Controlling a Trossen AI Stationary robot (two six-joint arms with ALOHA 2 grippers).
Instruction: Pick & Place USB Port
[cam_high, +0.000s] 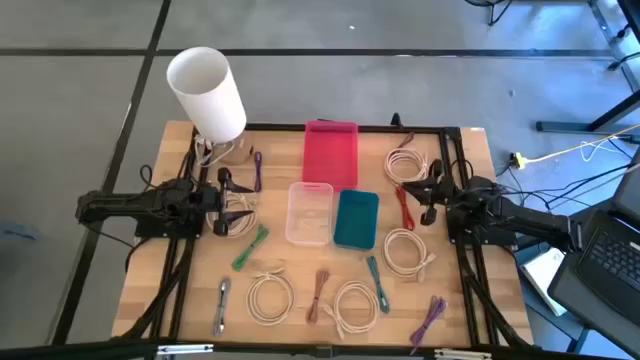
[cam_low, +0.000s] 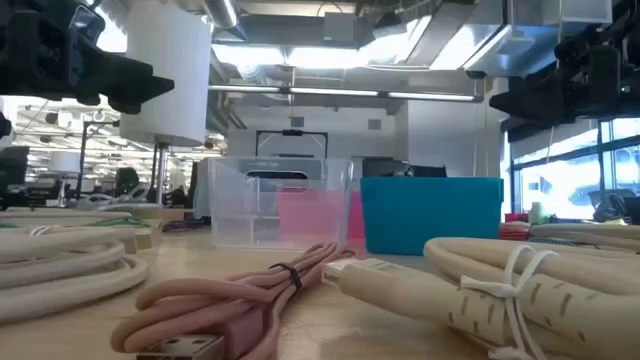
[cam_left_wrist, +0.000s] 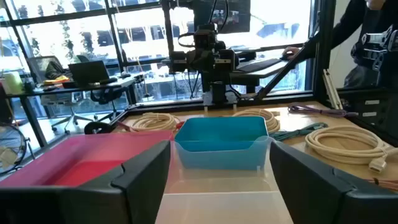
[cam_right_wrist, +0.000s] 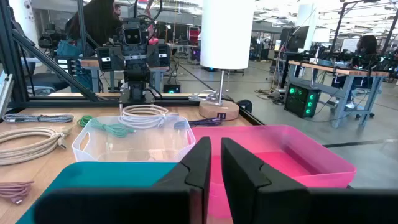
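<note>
The clear bin (cam_high: 309, 212) at the table's middle is taken as landmark; nothing is seen inside it. Touching its right side stands the teal bin (cam_high: 356, 218), and just behind it the pink bin (cam_high: 330, 151); no contents are seen in either. No writing can be read. The coiled USB cables (cam_high: 270, 297) lie in front of the bins and to their left and right. The left gripper (cam_high: 238, 202) is held left of it, fingers spread; the right gripper (cam_high: 427, 198) beyond the teal bin, fingers almost pressed together.
</note>
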